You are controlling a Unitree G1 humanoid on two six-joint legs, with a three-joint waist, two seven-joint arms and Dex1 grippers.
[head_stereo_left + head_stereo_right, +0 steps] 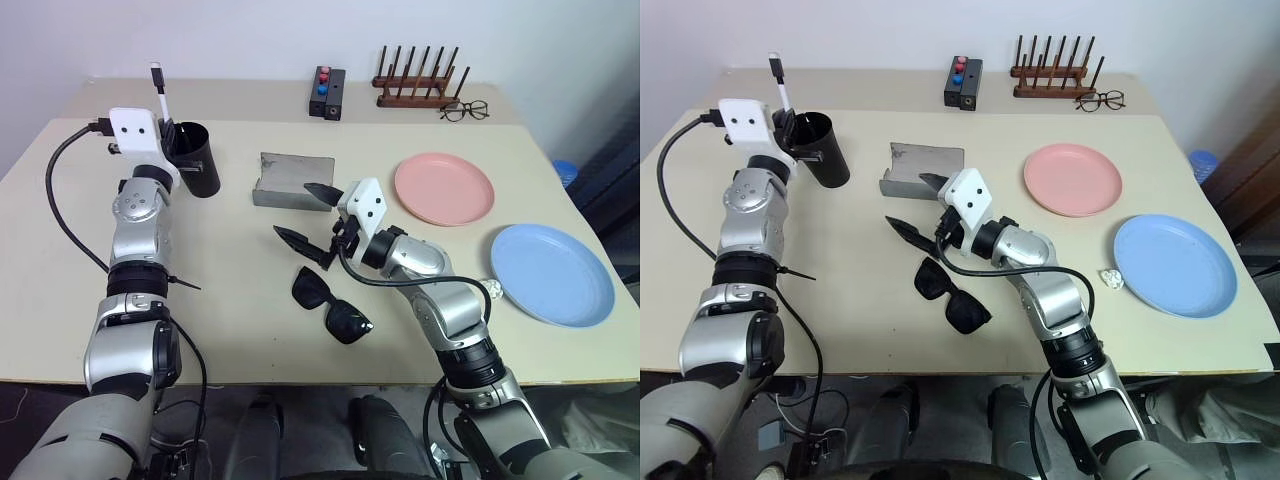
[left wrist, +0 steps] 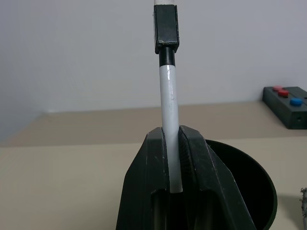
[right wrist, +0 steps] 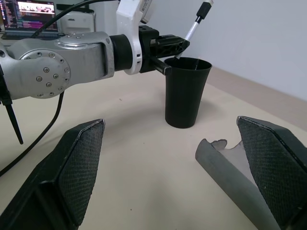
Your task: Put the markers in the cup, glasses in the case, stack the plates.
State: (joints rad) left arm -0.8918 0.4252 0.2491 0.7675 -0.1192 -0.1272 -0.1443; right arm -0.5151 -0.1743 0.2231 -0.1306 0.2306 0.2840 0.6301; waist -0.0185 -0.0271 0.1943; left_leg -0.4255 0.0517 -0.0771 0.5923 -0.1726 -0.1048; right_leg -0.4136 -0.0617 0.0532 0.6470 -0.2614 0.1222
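One white marker [image 2: 170,120], light, stiff and slippery, is pinched low on its barrel in the left tool [image 1: 166,133] above the cup [image 1: 192,158]; right tool [image 1: 305,212] gapes

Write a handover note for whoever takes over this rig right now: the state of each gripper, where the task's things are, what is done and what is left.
Left gripper: shut on the white marker, held upright over the cup.
Right gripper: open, holding nothing, above the table between the case and the sunglasses.
Sunglasses: lying on the table, outside the case; the case is open.
Pink plate and blue plate: side by side, unstacked.
Done: nothing finished that I can see.
Left: drop this marker in; the second marker I cannot find; case the sunglasses; stack the plates.
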